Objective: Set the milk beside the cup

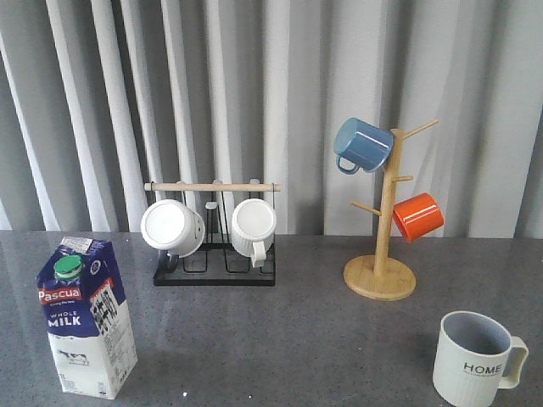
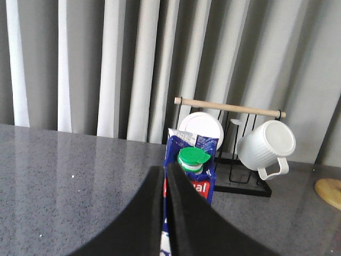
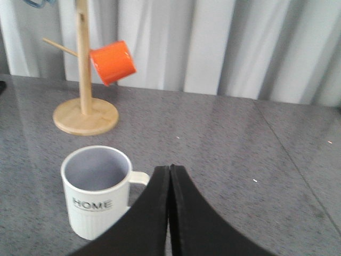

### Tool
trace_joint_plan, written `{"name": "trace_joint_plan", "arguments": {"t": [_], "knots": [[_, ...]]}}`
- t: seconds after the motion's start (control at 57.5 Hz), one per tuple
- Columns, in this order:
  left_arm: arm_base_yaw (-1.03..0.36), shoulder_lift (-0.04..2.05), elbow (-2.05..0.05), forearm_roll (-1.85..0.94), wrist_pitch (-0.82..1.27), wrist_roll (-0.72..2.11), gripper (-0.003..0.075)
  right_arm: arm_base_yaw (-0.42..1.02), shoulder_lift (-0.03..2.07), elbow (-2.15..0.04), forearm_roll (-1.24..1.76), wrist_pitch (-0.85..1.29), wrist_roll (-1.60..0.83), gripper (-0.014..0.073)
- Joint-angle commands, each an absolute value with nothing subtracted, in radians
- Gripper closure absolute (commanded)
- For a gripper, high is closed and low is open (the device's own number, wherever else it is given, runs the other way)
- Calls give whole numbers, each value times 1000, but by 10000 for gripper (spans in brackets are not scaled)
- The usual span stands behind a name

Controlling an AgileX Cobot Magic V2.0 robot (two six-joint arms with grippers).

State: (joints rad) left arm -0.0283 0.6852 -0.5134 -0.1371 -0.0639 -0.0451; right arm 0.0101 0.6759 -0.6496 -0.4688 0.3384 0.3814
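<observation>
The milk [image 1: 85, 318] stands upright at the near left of the grey table [image 1: 280, 339], well apart from the cup [image 1: 475, 360], which sits upright at the near right with its handle turned to the right. The left gripper [image 2: 165, 213] has its jaws pressed together with nothing between them, the carton just beyond its tips, and the right gripper [image 3: 169, 213] is likewise closed on nothing, near the cup. Farther back, a black rack [image 1: 214, 271] holds two white mugs [image 1: 253, 225], and to its right a wooden mug tree [image 1: 382, 254] carries a blue mug [image 1: 363, 144] and an orange mug [image 1: 417, 215].
</observation>
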Motion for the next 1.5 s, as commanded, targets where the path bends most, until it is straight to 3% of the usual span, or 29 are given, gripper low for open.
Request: {"name": "trace_joint_plan", "arguments": {"t": [0.0,0.122,0.348,0.47,1.096,1.287,1.409,1.479], "knots": [[-34,711,-554,-146,-205,-44,698,19,702,-683,-498,265,458,573],[-34,752,-554,-143,-250,-11,602,19,726,-683,-539,281,522,461],[-34,853,-554,-146,-301,0,272,19,730,-686,-611,277,532,101],[-34,880,-554,-146,-331,0,168,19,730,-686,-652,279,530,-20],[-34,885,-554,-146,-331,0,150,19,730,-686,-596,269,485,30],[-34,885,-554,-146,-331,0,150,17,751,-633,-202,105,-39,30],[-34,885,-554,-146,-331,0,150,17,763,-513,127,-104,-390,30],[-34,885,-554,-146,-331,0,150,17,770,-433,202,-267,-473,30]]}}
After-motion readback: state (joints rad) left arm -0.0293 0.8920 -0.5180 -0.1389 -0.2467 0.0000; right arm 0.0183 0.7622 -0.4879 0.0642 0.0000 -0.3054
